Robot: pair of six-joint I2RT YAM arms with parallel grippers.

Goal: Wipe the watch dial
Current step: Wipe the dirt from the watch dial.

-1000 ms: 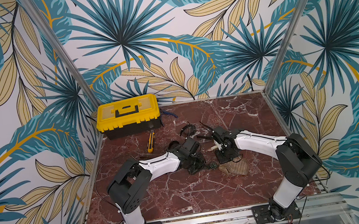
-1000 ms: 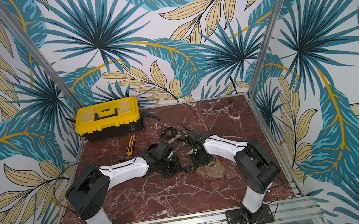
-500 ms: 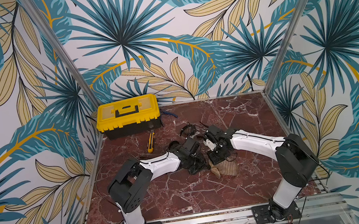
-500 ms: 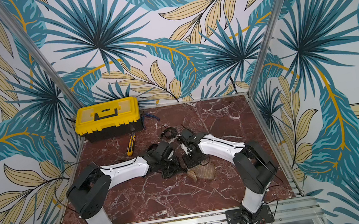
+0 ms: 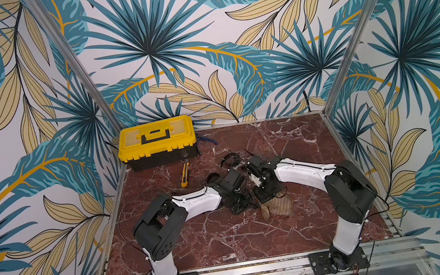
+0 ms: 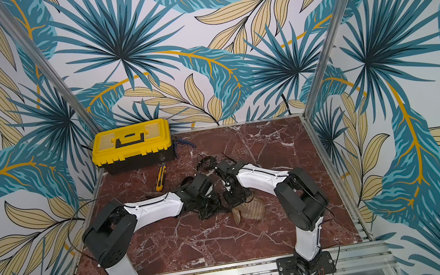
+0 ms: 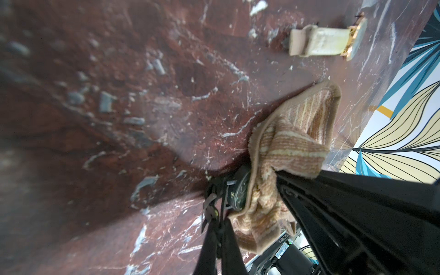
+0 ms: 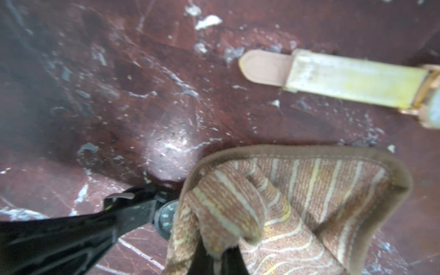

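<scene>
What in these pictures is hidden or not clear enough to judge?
- Dial: partly under the cloth in both wrist views; its cleanliness cannot be judged.
- Second watch: face cut off by the frame edge in the right wrist view, and blurred.
- Top views: dial too small to see.

— The watch (image 7: 238, 194)?
— Black, dark round dial (image 8: 165, 220), tipped on edge, near the table's (image 5: 228, 240) middle.
— And the cloth (image 7: 292, 142)?
— Tan, striped, bunched up, pressed against the dial, half covering it.
</scene>
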